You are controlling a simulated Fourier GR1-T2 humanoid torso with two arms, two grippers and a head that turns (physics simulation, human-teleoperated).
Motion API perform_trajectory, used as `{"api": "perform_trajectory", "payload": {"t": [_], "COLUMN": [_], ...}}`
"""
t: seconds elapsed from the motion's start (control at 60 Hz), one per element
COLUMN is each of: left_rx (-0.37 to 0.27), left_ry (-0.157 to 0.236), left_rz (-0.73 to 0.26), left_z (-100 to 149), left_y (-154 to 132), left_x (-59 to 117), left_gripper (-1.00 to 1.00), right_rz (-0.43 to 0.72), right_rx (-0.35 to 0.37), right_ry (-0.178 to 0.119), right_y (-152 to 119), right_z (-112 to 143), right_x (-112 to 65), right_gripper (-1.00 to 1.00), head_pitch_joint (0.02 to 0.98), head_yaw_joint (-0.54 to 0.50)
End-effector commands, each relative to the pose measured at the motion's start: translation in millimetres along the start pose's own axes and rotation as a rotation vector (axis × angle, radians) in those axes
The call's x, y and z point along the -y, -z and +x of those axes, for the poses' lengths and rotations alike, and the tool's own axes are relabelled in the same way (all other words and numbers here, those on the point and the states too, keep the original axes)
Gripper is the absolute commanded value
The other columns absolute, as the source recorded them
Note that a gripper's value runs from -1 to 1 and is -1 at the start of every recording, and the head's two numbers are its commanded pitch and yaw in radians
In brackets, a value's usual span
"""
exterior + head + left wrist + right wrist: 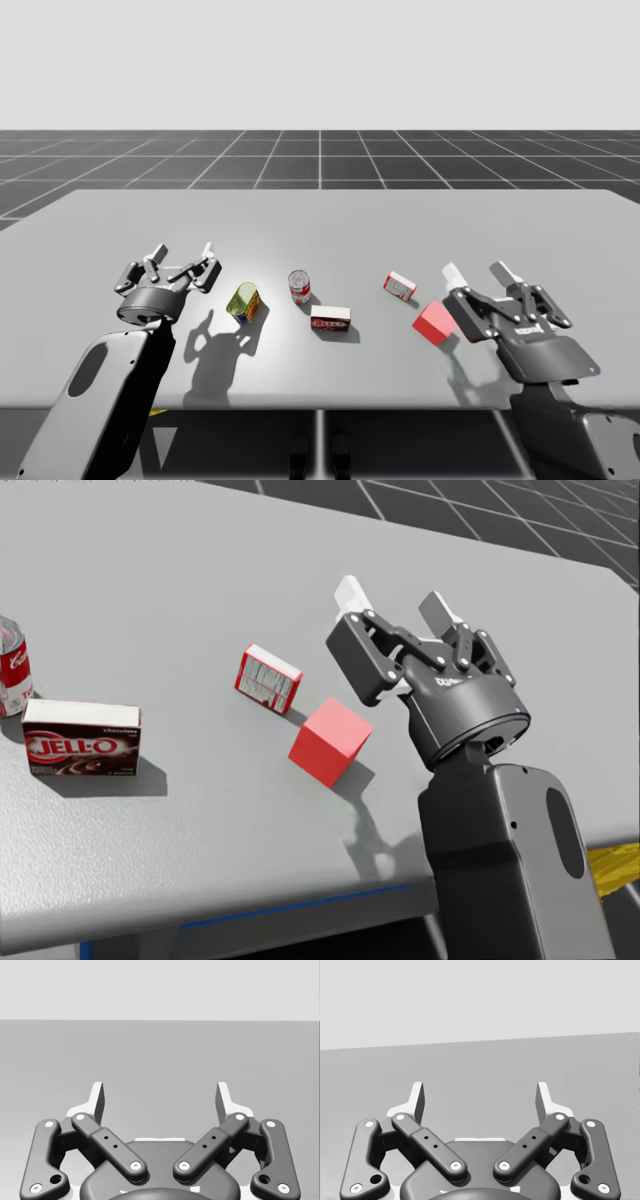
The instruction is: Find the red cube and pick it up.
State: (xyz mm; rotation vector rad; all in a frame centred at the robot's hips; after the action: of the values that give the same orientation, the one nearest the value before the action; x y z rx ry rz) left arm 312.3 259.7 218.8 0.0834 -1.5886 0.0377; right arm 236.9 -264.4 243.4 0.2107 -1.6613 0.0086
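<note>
The red cube point(435, 321) point(330, 742) lies on the grey table point(320, 215) at the right front. My right gripper point(479, 274) point(395, 600) point(480, 1095) hovers open just right of the cube, apart from it, with bare table between its fingers. My left gripper point(183, 254) point(160, 1095) stands open at the left of the table, far from the cube, with nothing between its fingers.
A small red-and-white box point(399, 286) point(268, 678) lies just behind the cube. A dark red-brown box point(330, 319) point(82, 739), a red can point(299, 286) point(12, 675) and a yellow-green can point(243, 302) lie toward the middle. The table's front edge is near.
</note>
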Motion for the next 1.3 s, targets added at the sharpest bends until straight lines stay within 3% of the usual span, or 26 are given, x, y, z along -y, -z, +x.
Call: {"api": "perform_trajectory", "payload": {"t": [0.017, 0.117, 0.367, 0.4, 0.55, 0.667, 0.9, 1.15, 1.3], "left_rx": [-0.003, -0.005, -0.008, -0.009, -0.011, -0.012, -0.012, -0.012, -0.011], "left_ry": [-0.001, -0.002, -0.003, -0.004, -0.004, -0.002, 0.000, 0.001, 0.001], "left_rz": [-0.004, -0.004, -0.006, -0.006, -0.008, -0.010, -0.011, -0.011, -0.011], "left_z": [-1, -1, -1, -1, -2, -3, -3, -3, -2], "left_y": [0, 1, 2, 2, 2, 2, 2, 2, 1], "left_x": [0.5, 0.8, 1.7, 2.0, 2.7, 3.2, 3.5, 3.4, 3.3], "left_gripper": [-1.00, -1.00, -1.00, -1.00, -1.00, -1.00, -1.00, -1.00, -1.00], "right_rz": [0.031, 0.065, 0.221, 0.244, 0.338, 0.389, 0.419, 0.360, 0.349], "right_rx": [-0.024, -0.048, -0.088, -0.102, -0.148, -0.181, -0.216, -0.262, -0.283], "right_ry": [-0.020, -0.029, 0.005, 0.035, 0.045, 0.001, -0.025, -0.066, -0.074], "right_y": [-30, -49, -82, -84, -86, -85, -74, -54, -46], "right_z": [5, 4, -10, -14, -28, -43, -64, -86, -95], "right_x": [5.6, 12.0, 25.3, 30.4, 44.1, 52.6, 62.7, 74.8, 78.0], "right_gripper": [-1.00, -1.00, -1.00, -1.00, -1.00, -1.00, -1.00, -1.00, -1.00], "head_pitch_joint": [0.873, 0.864, 0.860, 0.860, 0.861, 0.859, 0.858, 0.857, 0.858], "head_yaw_joint": [-0.43, -0.43, -0.43, -0.43, -0.44, -0.43, -0.43, -0.43, -0.43]}}
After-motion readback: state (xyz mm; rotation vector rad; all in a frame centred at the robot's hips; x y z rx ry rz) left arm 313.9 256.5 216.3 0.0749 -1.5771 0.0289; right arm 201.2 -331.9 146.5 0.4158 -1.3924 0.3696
